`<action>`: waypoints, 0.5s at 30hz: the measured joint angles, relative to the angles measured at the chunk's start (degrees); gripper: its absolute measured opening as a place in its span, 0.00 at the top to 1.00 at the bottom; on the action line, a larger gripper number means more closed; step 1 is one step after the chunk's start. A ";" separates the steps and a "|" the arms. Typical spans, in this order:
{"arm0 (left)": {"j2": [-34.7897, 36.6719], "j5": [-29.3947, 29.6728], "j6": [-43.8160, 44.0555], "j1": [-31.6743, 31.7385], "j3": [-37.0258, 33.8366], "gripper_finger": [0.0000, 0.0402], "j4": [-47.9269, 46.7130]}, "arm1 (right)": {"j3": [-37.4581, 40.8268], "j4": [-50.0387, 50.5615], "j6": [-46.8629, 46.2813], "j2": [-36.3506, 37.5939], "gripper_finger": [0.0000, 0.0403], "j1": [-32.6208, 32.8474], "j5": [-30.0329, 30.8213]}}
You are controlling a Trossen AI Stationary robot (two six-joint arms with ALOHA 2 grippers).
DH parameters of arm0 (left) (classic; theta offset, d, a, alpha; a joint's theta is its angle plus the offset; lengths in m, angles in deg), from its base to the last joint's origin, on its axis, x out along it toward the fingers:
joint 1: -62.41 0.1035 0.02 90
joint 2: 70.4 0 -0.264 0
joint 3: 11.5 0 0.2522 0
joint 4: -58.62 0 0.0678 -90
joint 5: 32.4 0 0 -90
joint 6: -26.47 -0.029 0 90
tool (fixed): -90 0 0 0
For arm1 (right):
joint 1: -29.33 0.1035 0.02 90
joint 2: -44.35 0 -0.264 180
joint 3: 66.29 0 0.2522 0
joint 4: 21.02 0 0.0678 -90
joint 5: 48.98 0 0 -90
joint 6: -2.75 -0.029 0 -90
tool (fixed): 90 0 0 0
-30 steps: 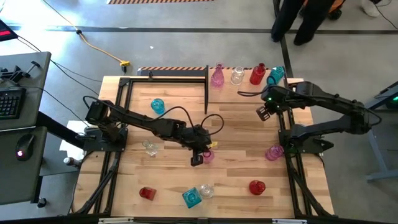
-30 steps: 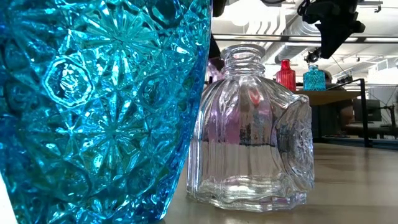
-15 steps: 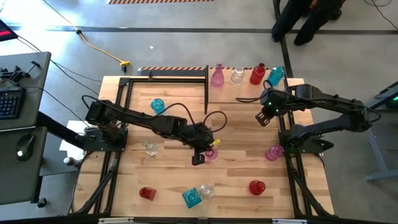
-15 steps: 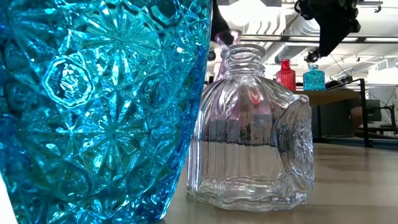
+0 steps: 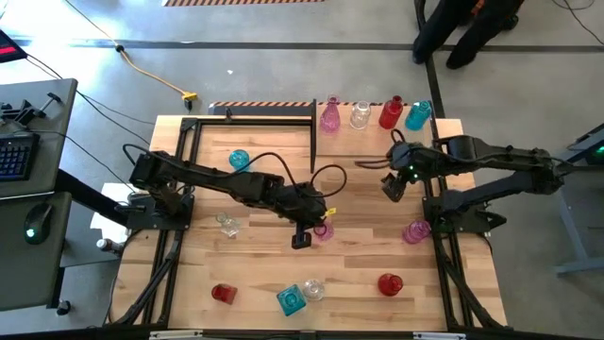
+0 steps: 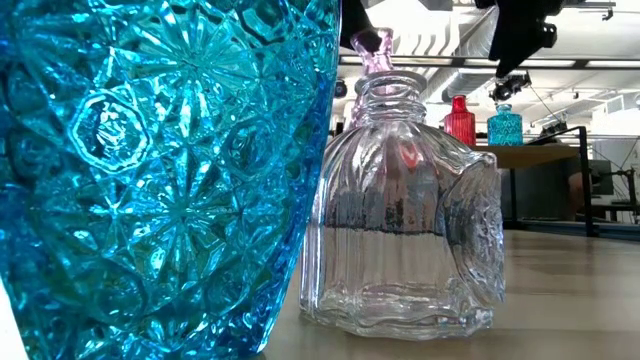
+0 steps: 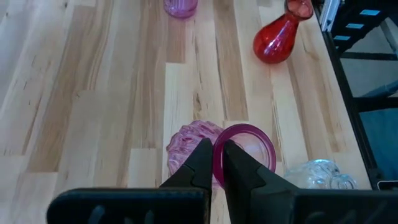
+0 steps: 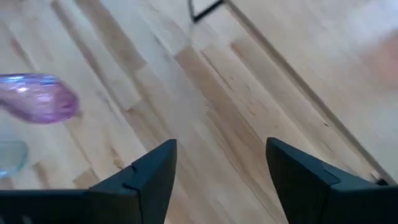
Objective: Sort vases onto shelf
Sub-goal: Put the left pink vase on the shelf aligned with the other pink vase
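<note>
High view: left gripper pinches the pink vase mid-table, well short of the shelf; left wrist view: fingers clamp only its rim, so it may slip; right wrist view: right gripper open, empty.

Lighting, as I read it: bright, even overhead light, with soft short shadows on the tabletop in my high view. Low view: ceiling lights blown out behind, and the teal vase pressed close to the lens sparkles with highlights. Right wrist view: smeared by motion blur, the pink vase soft-edged; left wrist view crisp.
</note>
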State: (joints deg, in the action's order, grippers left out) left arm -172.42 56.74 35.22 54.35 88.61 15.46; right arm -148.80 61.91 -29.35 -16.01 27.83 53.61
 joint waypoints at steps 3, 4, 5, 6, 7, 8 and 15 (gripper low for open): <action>0.00 0.01 -0.01 0.63 0.00 0.99 0.44 | 0.00 -1.90 -0.50 0.00 0.42 1.81 0.00; 0.00 -0.01 -0.01 0.79 0.01 0.99 0.69 | 0.00 -2.42 -0.52 0.00 0.42 2.39 0.02; 0.00 0.01 -0.04 1.02 0.02 0.99 0.91 | 0.00 -3.14 -0.52 0.00 0.42 2.92 0.02; 0.00 0.00 -0.06 1.20 0.00 0.99 1.09 | 0.00 -4.11 -0.52 0.00 0.42 3.39 0.02; 0.00 0.00 -0.26 1.42 0.01 0.99 1.33 | 0.00 -5.08 -0.48 0.00 0.42 3.84 0.03; 0.00 0.02 -0.53 1.57 0.00 0.99 1.68 | 0.00 -5.92 -0.48 0.00 0.42 4.26 0.02; 0.02 -1.48 -1.11 2.81 0.01 0.99 4.29 | 1.33 -12.44 2.68 0.02 0.42 7.50 0.77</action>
State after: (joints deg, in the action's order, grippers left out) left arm -172.39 55.26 34.11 57.16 88.62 19.75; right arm -147.48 49.47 -26.68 -15.99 35.33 54.38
